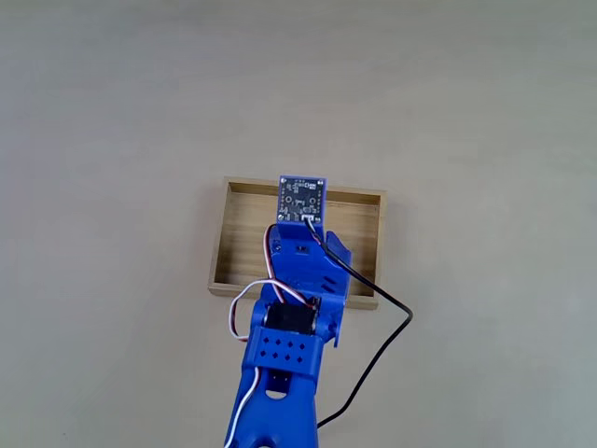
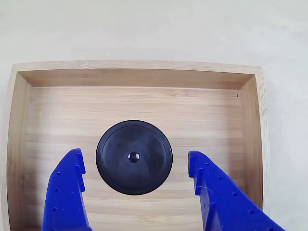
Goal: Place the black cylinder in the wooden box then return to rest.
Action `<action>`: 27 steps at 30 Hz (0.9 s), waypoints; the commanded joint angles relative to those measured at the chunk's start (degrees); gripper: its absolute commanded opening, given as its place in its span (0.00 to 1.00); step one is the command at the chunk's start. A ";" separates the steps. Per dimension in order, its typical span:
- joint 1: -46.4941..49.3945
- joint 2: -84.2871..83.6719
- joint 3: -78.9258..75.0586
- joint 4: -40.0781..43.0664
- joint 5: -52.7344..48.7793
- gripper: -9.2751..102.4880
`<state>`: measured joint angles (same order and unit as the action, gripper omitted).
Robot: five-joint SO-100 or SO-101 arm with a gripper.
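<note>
Other view, looking down past the fingers [image 2: 134, 192]: the black cylinder [image 2: 134, 157] stands upright on the floor of the wooden box [image 2: 144, 103], its flat round top with the tiny dimple facing the camera. It sits between the two blue fingers, roughly midway, with a clear strip of wood floor showing on each side of it. So the fingers are spread and released, touching nothing, and the cylinder is down inside the box, ahead of the near wall and well short of the far wall.

In the fixed view the blue arm [image 1: 289, 345] reaches over the box [image 1: 244, 233] from the near side, its wrist and a small circuit board [image 1: 304, 199] covering the middle of the box, so the cylinder is hidden there. A black cable [image 1: 378, 359] loops off to the right over the pale tabletop [image 1: 112, 121].

The cylinder looks stiff, solid and light, with a matte skin that should not slip much. It is short, so it should stand steady and is unlikely to tip. The place to take it would be across its curved side wall, fingers on opposite sides, low enough to catch the wall rather than the top edge.

The placing step looks done. What remains, by my reading, is to lift straight up clear of the cylinder and the box walls, then fold back to rest.
</note>
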<state>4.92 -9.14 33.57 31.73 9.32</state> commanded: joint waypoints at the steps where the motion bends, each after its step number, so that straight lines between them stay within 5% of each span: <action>1: -1.05 -8.96 0.26 -0.97 0.18 0.37; 12: -3.96 -27.25 8.44 5.10 -4.39 0.37; 27: -5.71 -61.79 25.31 24.79 -8.79 0.21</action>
<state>-0.70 -60.29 57.92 53.17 0.97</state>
